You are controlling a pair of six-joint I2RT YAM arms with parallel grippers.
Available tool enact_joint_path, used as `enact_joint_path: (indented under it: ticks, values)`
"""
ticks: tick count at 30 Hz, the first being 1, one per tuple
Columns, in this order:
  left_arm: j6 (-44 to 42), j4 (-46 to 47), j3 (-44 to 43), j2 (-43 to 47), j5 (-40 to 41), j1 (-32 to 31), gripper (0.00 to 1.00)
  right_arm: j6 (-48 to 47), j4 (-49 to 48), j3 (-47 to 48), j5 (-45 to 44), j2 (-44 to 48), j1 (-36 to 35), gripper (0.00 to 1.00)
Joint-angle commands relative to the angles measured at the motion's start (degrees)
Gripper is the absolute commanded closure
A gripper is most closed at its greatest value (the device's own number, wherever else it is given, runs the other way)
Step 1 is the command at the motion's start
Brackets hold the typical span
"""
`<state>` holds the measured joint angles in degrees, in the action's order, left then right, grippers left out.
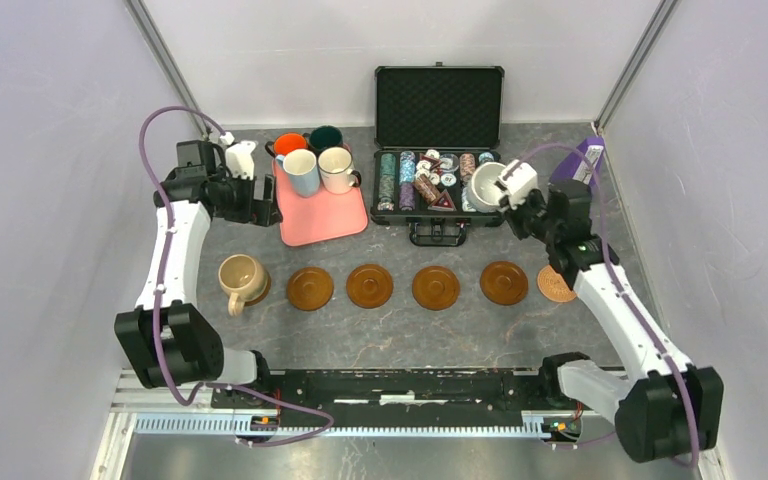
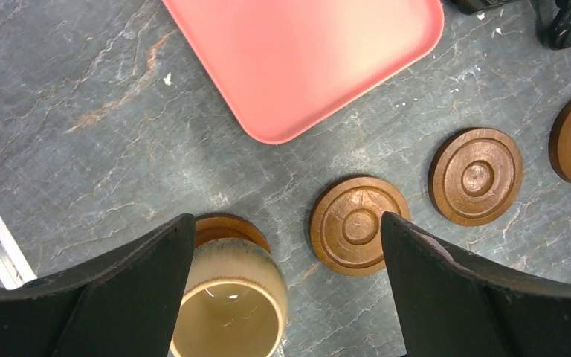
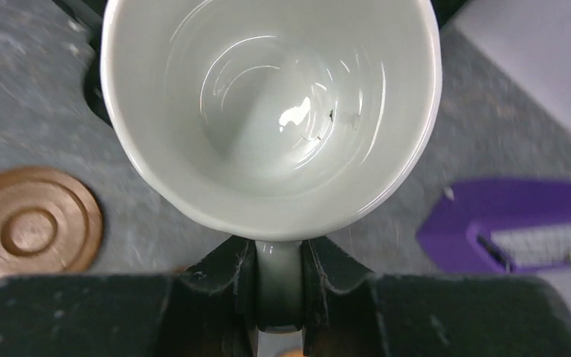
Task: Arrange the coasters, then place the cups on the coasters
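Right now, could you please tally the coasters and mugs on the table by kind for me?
Brown wooden coasters: 5
Woven tan coaster: 1
Mugs on the pink tray: 4
Tan mug on a coaster: 1
White mug held in the right claw: 1
Total: 12

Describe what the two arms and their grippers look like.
Both arms match: the left arm and right arm have white links between bulky black joints, each trailed by a looping purple cable. A white camera block sits at each wrist. The left gripper and right gripper have broad matte black fingers, scuffed at the edges. The right arm shows a small green light.
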<state>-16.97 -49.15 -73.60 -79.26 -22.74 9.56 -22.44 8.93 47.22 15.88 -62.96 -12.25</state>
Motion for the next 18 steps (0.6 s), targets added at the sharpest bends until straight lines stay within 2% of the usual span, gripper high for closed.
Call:
enact_joint_path:
  ticks: [1,10,15,18]
  values:
    - [2.9,1.8,-3.0,-1.0,0.1,-1.9,0.0,-2.2,3.3,-1.8,-0.5,6.0,8.7,1.0]
    - [3.1,1.2,-4.5,-2.7,0.7,-3.8,0.0,-12.6,16.9,-4.4,9.9,7.9,33.7,1.0]
    - [2.7,0.4,-4.0,-2.5,1.4,-4.3,0.0,-19.5,24.8,-5.7,13.4,8.7,42.9,1.0]
    - [2.7,0.4,-3.6,-2.4,1.6,-4.4,0.0,-22.1,27.6,-7.5,15.0,9.2,45.9,1.0]
